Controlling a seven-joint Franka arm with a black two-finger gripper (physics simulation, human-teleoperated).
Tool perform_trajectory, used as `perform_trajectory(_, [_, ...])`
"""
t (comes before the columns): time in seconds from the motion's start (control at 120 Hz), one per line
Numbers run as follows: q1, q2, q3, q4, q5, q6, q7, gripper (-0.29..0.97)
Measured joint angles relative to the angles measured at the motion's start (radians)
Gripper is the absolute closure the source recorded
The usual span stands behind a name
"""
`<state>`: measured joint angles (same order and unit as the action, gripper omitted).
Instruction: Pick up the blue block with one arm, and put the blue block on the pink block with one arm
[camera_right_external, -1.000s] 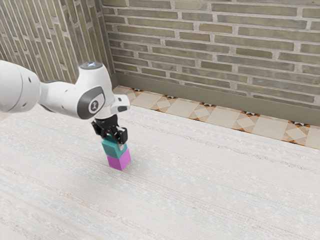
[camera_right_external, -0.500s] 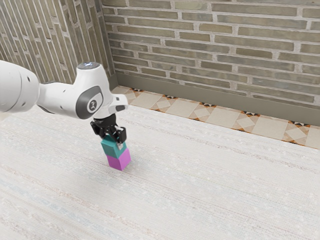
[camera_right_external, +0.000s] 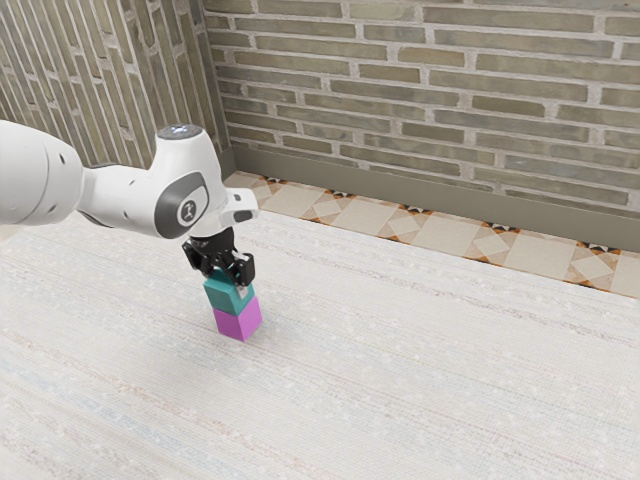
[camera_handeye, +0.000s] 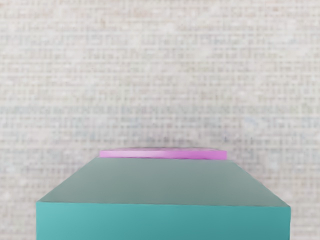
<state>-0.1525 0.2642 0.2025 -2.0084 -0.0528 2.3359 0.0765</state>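
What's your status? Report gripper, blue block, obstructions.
Gripper at top of blue block, grip unreadable. Blue block resting on pink block. No obstruction seen around the stack.

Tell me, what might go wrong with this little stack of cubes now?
1. The black pincer sits right at the top of the blue-green cube; a crooked pull-away could drag it off the pink cube.
2. In the wrist view a pink strip shows past the blue-green cube's edge, so the stack looks slightly offset, and a nudge might topple it onto the pale table.
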Motion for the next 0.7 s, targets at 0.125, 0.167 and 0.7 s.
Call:
perform_trajectory(0.125, [-0.001,0.001,0.000,0.000,-0.001,-0.001,-0.001,0.23])
perform_trajectory(0.167, [-0.001,0.001,0.000,0.000,-0.002,-0.001,-0.001,0.21])
perform_trajectory(0.7, [0.088,-0.176,0.033,0.424,-0.068,-0.367,0.000,0.04])
